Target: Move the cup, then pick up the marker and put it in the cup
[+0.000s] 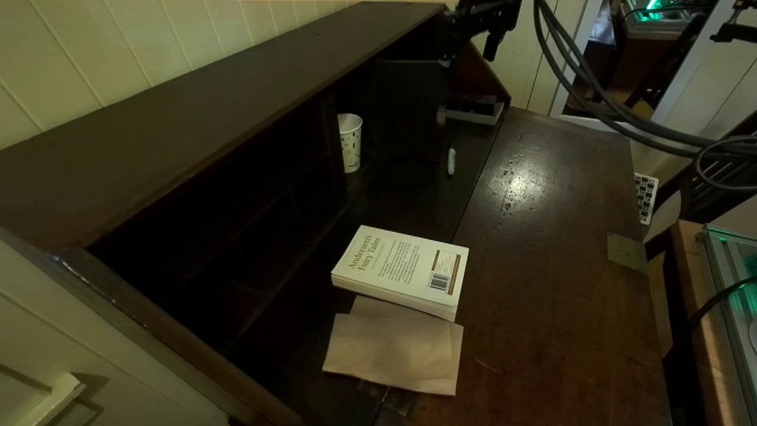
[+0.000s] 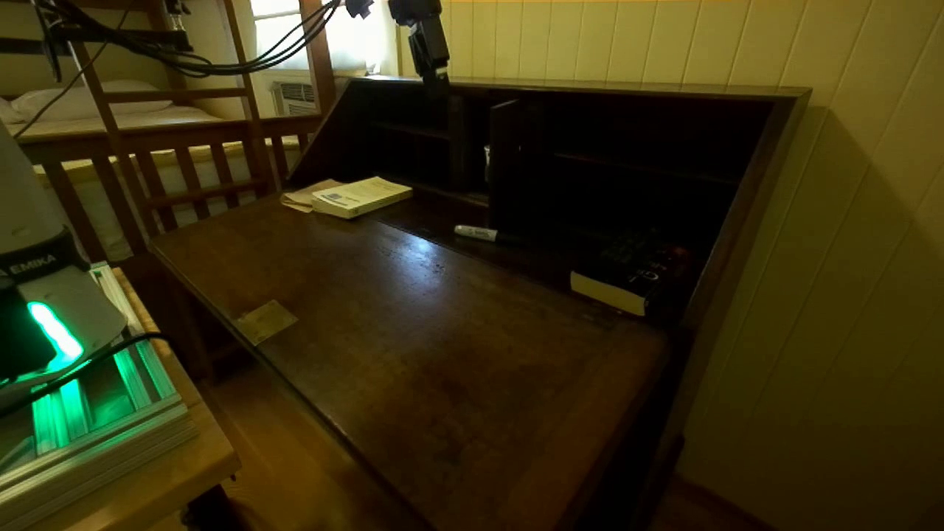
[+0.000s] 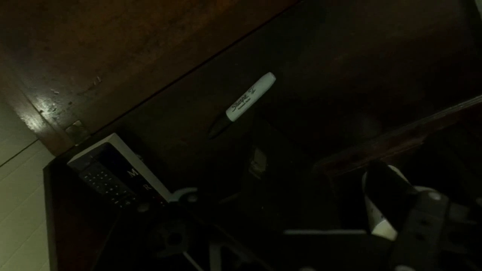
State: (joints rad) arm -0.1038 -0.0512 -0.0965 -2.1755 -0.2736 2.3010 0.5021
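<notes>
Jaws apart, nothing held — likely the cue to skirt the dark wooden door and pinch the speckled white paper cup lightly.

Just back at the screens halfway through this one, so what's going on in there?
The robot's gripper hangs open over the desk, holding nothing. The marker lies loose on the dark inner part of that desk, not in the cup. The cup stands upright in a compartment, partly hidden in an exterior view by an open door. A white book lies by some brown paper; a dark book lies toward the opposite end.
</notes>
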